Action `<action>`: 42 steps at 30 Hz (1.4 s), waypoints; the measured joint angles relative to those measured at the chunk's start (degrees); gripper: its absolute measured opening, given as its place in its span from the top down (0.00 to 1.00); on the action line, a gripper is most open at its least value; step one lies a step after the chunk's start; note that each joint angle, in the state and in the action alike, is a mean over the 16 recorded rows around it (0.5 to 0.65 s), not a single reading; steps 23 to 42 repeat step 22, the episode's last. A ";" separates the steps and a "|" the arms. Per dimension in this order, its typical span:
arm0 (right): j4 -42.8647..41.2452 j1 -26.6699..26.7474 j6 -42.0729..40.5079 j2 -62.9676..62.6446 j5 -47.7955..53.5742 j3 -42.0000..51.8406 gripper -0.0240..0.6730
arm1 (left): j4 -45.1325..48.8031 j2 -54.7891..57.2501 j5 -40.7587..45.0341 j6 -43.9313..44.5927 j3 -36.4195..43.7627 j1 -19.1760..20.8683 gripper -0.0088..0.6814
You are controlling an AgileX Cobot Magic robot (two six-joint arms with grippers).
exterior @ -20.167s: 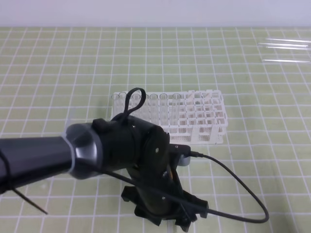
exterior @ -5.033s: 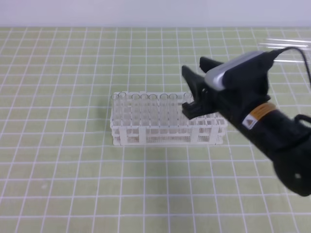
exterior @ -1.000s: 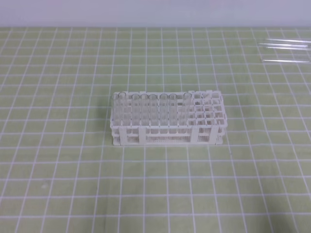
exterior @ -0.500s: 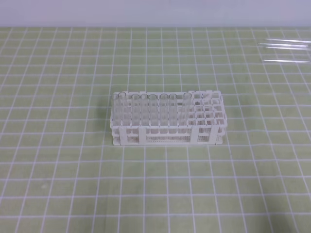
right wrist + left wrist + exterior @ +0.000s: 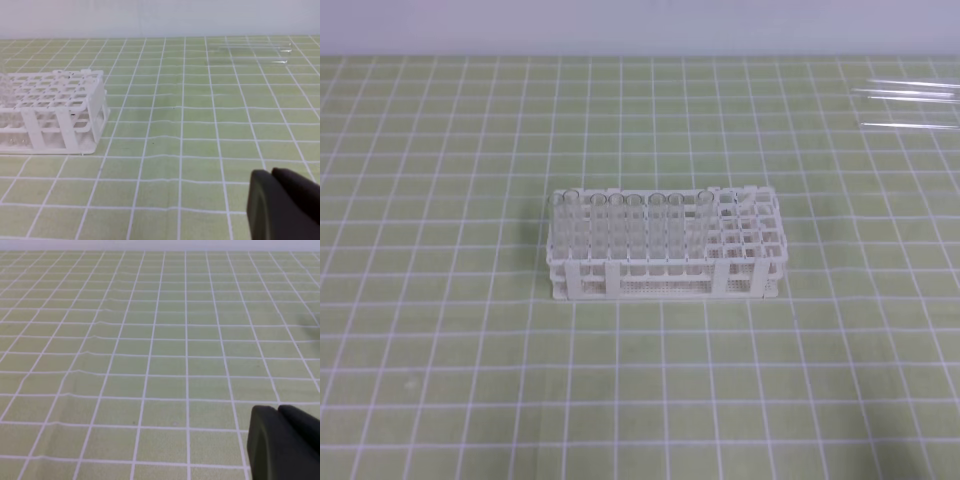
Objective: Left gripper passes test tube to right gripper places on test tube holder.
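Note:
The white test tube holder (image 5: pixel 665 262) stands mid-mat, and its right end shows in the right wrist view (image 5: pixel 60 112). Several clear test tubes (image 5: pixel 620 218) stand upright along its back row, the rightmost (image 5: pixel 705 212) set slightly apart. Neither arm appears in the high view. In the left wrist view the left gripper (image 5: pixel 276 411) shows only as black fingers pressed together at the bottom right, over bare mat. The right gripper (image 5: pixel 271 174) looks the same, shut and holding nothing, well right of the holder.
Loose glass tubes (image 5: pixel 908 95) lie on the green grid mat at the far right back, also seen in the right wrist view (image 5: pixel 250 48). The mat (image 5: pixel 470 380) stretches around the holder on all sides.
Nothing differs over the last second. Earlier the right gripper hung over the holder's right end; it has since left the high view.

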 joint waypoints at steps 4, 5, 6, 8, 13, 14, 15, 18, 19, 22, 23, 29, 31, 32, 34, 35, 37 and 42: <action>0.00 0.00 0.00 0.00 0.00 0.00 0.99 | -0.02 -0.22 -0.13 -0.01 0.07 -0.02 0.99; 0.00 0.00 0.00 0.00 0.00 0.00 0.99 | -0.03 -0.33 -0.20 -0.02 0.10 -0.03 0.99; 0.00 0.00 0.00 0.00 0.00 0.00 0.99 | -0.03 -0.33 -0.20 -0.02 0.10 -0.03 0.99; 0.00 0.00 0.00 0.00 0.00 0.00 0.99 | -0.04 -0.44 -0.27 -0.03 0.13 -0.04 0.99; 0.00 0.00 0.00 0.00 0.00 0.00 0.99 | -0.05 -0.66 -0.33 -0.03 0.20 -0.05 0.99; 0.00 0.00 0.00 0.00 0.00 0.00 0.99 | -0.04 -0.66 -0.27 -0.03 0.17 -0.05 0.99; 0.00 0.00 0.00 0.00 0.00 0.00 0.99 | -0.04 -0.55 -0.20 -0.02 0.13 -0.04 0.99; 0.00 0.00 0.00 0.00 0.00 0.00 0.99 | -0.04 -0.62 -0.24 -0.03 0.15 -0.05 0.99; 0.00 0.00 0.00 0.00 0.00 0.00 0.99 | -0.04 -0.55 -0.20 -0.02 0.13 -0.04 0.99; 0.00 0.00 0.00 0.00 0.00 0.00 0.99 | -0.03 -0.45 -0.14 -0.01 0.10 -0.04 0.99; 0.00 0.00 0.00 0.00 0.00 0.00 0.99 | -0.03 -0.45 -0.14 -0.01 0.10 -0.04 0.99; 0.00 0.00 0.00 0.00 0.00 0.00 0.99 | -0.03 -0.45 -0.14 -0.01 0.10 -0.04 0.99; 0.00 0.00 0.00 0.00 0.00 0.00 0.99 | -0.03 -0.45 -0.14 -0.01 0.10 -0.04 0.99; 0.00 0.00 0.00 0.00 0.00 0.00 0.99 | -0.03 -0.45 -0.14 -0.01 0.10 -0.04 0.99; 0.00 0.00 0.00 0.00 0.00 0.00 0.99 | -0.03 -0.45 -0.14 -0.01 0.10 -0.04 0.99; 0.00 0.00 0.00 0.00 0.00 0.00 0.99 | -0.03 -0.45 -0.14 -0.01 0.10 -0.04 0.99; 0.00 0.00 0.00 0.00 0.00 0.00 0.99 | -0.03 -0.45 -0.14 -0.01 0.10 -0.04 0.99; 0.00 0.00 0.00 0.00 0.00 0.00 0.99 | -0.03 -0.45 -0.14 -0.01 0.10 -0.04 0.99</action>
